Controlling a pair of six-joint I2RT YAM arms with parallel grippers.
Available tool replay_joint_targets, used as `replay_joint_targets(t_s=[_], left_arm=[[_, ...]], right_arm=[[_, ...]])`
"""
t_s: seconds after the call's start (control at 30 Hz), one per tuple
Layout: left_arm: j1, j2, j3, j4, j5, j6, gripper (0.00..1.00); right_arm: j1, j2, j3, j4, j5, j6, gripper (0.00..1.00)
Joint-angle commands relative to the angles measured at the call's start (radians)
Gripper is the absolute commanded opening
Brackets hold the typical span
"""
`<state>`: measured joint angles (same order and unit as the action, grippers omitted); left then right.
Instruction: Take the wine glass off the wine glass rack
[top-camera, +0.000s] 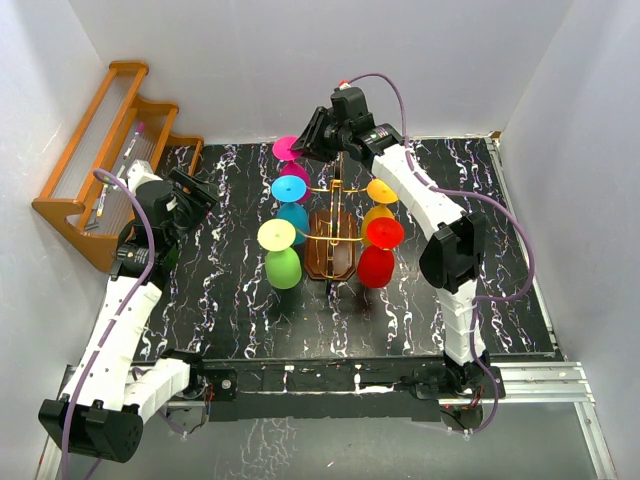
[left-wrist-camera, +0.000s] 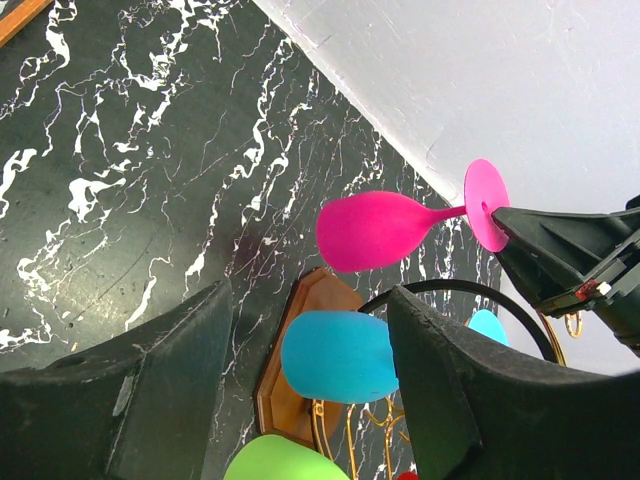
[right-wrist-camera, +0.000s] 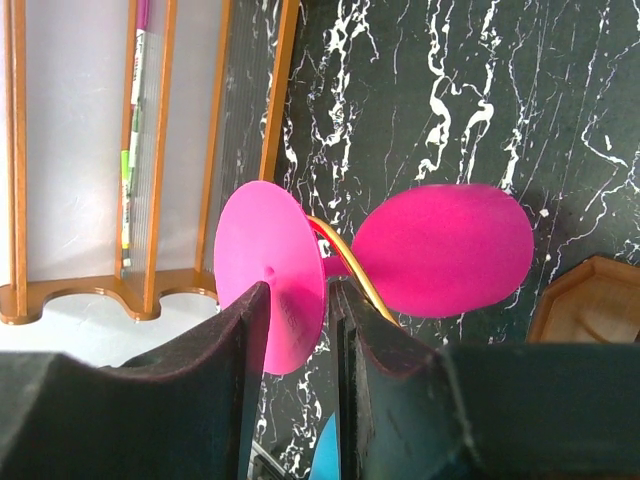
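Observation:
The wine glass rack (top-camera: 330, 258) stands mid-table on its dark wooden base (left-wrist-camera: 272, 385), with gold wire arms. A pink wine glass (top-camera: 294, 178) hangs upside down from its far-left arm (right-wrist-camera: 347, 262), the wire still under the foot. My right gripper (top-camera: 308, 145) reaches in from behind. Its fingers (right-wrist-camera: 297, 295) are partly open around the edge of the glass's round pink foot (right-wrist-camera: 270, 260), one on each side. The pink bowl (right-wrist-camera: 445, 250) (left-wrist-camera: 375, 230) hangs free. My left gripper (top-camera: 205, 195) hovers left of the rack, open (left-wrist-camera: 310, 300) and holding nothing.
Other glasses hang on the rack: blue (top-camera: 291, 190), green with a yellow foot (top-camera: 283, 265), orange (top-camera: 380, 190) and red (top-camera: 377, 265). An orange-brown slatted shelf (top-camera: 100, 160) holding pens stands at the far left. White walls close in the back and sides.

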<state>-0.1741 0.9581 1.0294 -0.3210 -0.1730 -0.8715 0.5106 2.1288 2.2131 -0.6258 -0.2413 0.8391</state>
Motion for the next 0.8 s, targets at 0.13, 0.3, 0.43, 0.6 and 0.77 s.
replay_joint_targets(t_s=[0.13,0.3,0.43,0.6,0.77], left_arm=[[-0.002,-0.021,-0.011,-0.003,-0.003,-0.003,0.61],[-0.002,-0.024,-0.011,-0.003,-0.004,-0.004,0.61],[-0.002,-0.024,-0.012,-0.001,-0.005,-0.006,0.61],[-0.001,-0.02,-0.012,-0.003,-0.001,-0.007,0.61],[-0.002,-0.024,-0.014,-0.004,-0.002,-0.007,0.61]], right_arm=[[0.006,-0.063,0.025,0.017,0.057,-0.017,0.34],[0.009,-0.072,0.033,0.007,0.079,-0.024,0.35],[0.009,-0.075,0.045,-0.01,0.09,-0.03,0.36],[0.009,-0.083,0.04,-0.009,0.095,-0.033,0.36],[0.009,-0.098,0.032,-0.013,0.109,-0.037,0.36]])
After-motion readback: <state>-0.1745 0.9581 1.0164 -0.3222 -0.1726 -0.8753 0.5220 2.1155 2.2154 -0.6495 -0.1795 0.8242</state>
